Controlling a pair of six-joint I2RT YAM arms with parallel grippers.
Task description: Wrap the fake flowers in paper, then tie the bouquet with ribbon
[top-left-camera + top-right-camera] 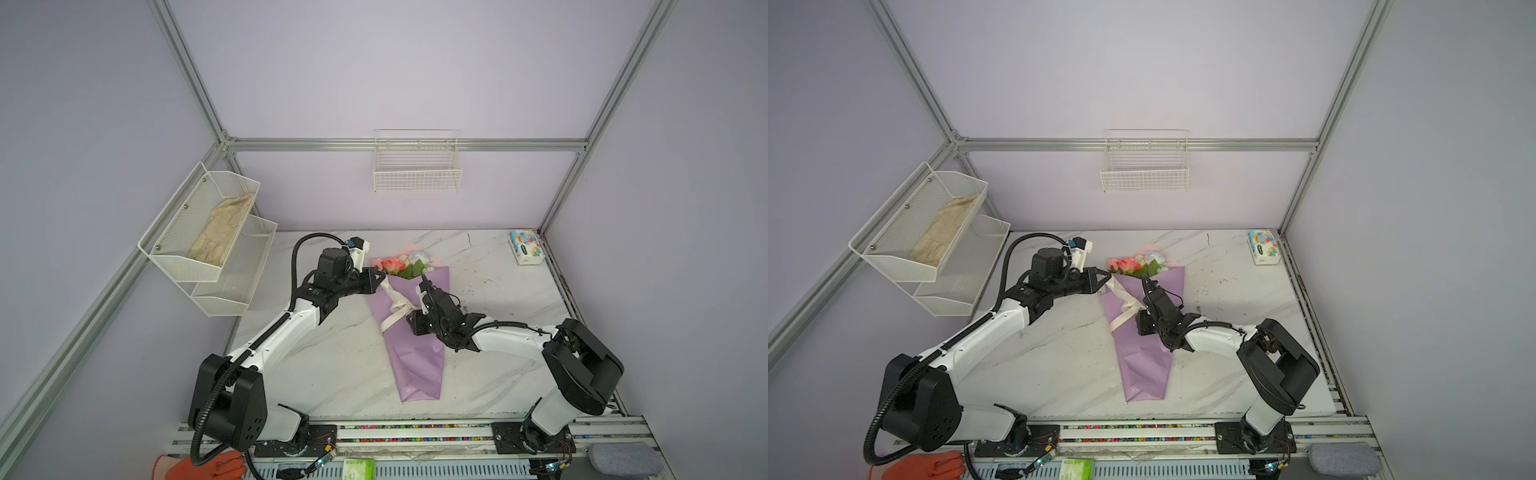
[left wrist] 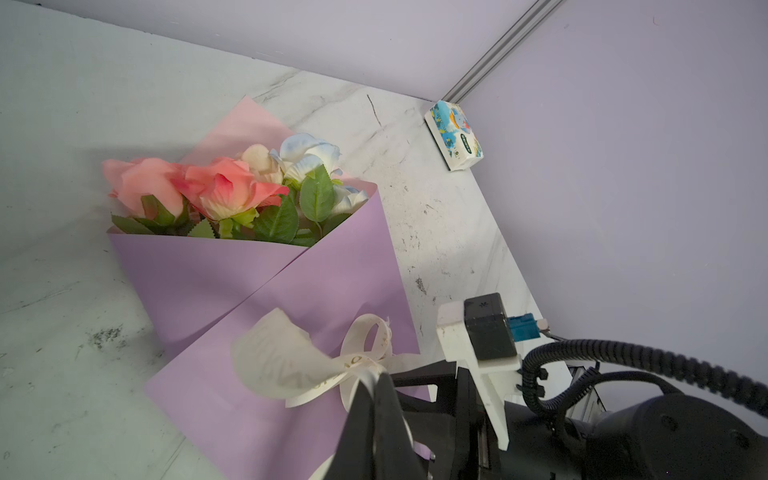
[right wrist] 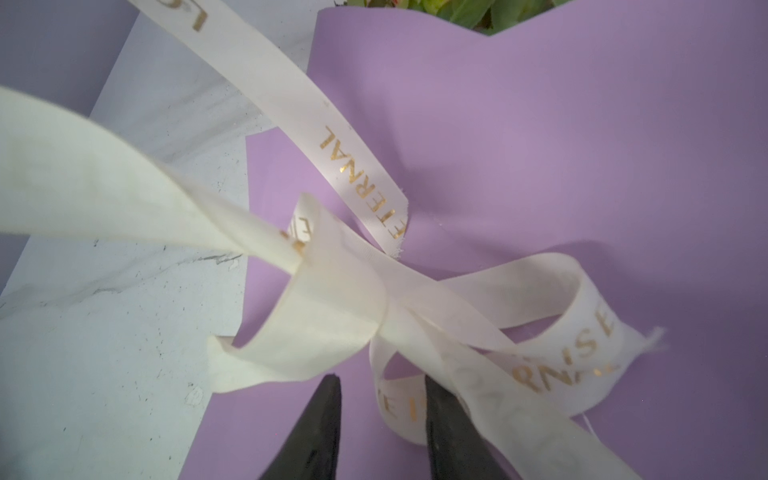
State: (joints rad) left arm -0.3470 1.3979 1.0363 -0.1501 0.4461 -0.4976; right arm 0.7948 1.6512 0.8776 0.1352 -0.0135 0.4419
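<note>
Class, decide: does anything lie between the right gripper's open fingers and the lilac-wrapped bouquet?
Yes. The cream ribbon lies looped on the bouquet, across its lilac paper, directly before the right gripper. One strand drapes over a finger. Nothing else visible intervenes.

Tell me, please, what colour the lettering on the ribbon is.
Gold, on a cream ribbon; clearest in the right wrist view.

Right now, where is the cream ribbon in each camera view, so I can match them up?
In a top view: cream ribbon at centre, draped across the lilac paper cone.
In a top view: ribbon also at centre, on the cone.
Left wrist: ribbon lower middle, leading into the left gripper.
Right wrist: ribbon fills the centre, gold lettering showing.
Shared landmark: the lilac paper cone, in all four.
</note>
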